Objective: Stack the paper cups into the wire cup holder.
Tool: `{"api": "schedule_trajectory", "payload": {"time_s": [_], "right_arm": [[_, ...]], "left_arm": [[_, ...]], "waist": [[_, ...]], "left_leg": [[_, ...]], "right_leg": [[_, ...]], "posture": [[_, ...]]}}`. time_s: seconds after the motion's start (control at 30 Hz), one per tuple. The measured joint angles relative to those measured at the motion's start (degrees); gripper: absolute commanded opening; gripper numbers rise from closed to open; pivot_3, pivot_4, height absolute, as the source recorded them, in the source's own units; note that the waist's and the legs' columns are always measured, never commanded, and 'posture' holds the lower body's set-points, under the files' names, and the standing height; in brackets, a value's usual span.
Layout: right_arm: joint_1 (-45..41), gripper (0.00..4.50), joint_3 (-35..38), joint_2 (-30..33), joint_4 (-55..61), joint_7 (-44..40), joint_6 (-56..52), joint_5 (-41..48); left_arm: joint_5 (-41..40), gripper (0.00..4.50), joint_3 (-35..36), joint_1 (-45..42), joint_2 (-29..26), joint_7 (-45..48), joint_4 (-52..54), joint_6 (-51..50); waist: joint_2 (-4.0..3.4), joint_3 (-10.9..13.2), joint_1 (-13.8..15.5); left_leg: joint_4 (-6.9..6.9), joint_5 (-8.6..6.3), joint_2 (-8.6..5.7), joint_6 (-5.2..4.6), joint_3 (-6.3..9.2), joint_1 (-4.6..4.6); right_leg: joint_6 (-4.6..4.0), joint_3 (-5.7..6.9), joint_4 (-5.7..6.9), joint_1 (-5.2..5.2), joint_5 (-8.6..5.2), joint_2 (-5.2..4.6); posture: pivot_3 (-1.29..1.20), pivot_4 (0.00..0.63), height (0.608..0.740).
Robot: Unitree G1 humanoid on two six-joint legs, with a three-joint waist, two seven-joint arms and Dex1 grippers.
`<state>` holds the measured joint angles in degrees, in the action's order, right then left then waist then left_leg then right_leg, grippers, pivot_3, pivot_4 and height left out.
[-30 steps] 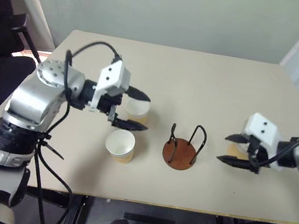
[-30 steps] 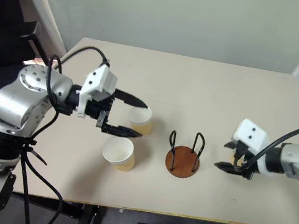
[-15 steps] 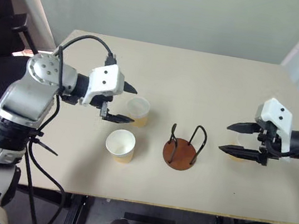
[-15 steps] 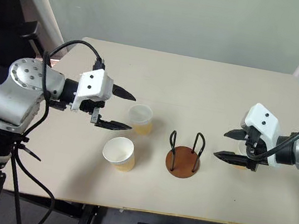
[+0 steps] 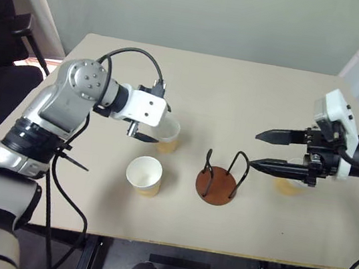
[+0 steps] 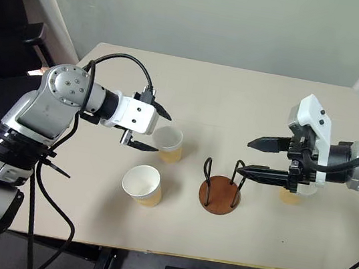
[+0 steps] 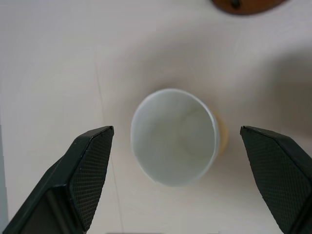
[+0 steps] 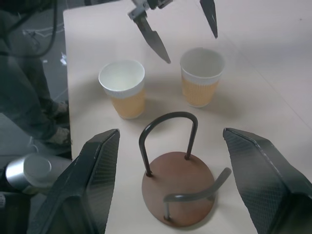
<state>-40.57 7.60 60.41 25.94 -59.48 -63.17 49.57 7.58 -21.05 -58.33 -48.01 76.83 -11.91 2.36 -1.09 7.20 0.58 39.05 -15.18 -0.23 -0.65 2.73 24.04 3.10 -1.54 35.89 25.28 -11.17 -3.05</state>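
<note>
The left gripper [image 5: 155, 128] had turned downward over the cup [image 5: 164, 134] behind the holder [image 5: 217, 185], jaws wide open around it without touching. The right gripper [image 5: 266, 150], open and empty, had risen beside the holder, so no cup was stacked yet.

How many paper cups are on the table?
3: one under the left gripper at, one nearer the table's front edge, one right of the wire cup holder at.
</note>
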Motion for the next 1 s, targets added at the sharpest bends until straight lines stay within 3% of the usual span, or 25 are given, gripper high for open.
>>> {"api": "schedule_trajectory", "payload": {"time_s": [0.83,1.0], "right_arm": [[-1.02,3.49,-0.37,0.95,-0.72,-0.69,3.03,0.86],[-0.63,3.52,-0.37,0.96,-0.67,-0.85,3.86,0.89]], "left_arm": [[10.02,4.50,-3.97,-2.13,6.81,-1.02,-11.09,6.76],[11.83,3.30,-5.67,-3.55,8.90,-2.06,-16.56,10.42]], "waist": [[-0.01,-0.01,0.04],[-0.01,-0.01,0.07]], "left_leg": [[0.07,0.00,0.00,0.00,-0.01,0.00],[0.07,0.00,0.01,-0.01,-0.01,0.00]], "right_leg": [[0.01,0.00,0.09,0.03,0.01,-0.01],[0.03,0.00,0.09,0.04,0.02,-0.01]], "posture": [[0.00,0.150,0.740],[0.00,0.150,0.740]]}}
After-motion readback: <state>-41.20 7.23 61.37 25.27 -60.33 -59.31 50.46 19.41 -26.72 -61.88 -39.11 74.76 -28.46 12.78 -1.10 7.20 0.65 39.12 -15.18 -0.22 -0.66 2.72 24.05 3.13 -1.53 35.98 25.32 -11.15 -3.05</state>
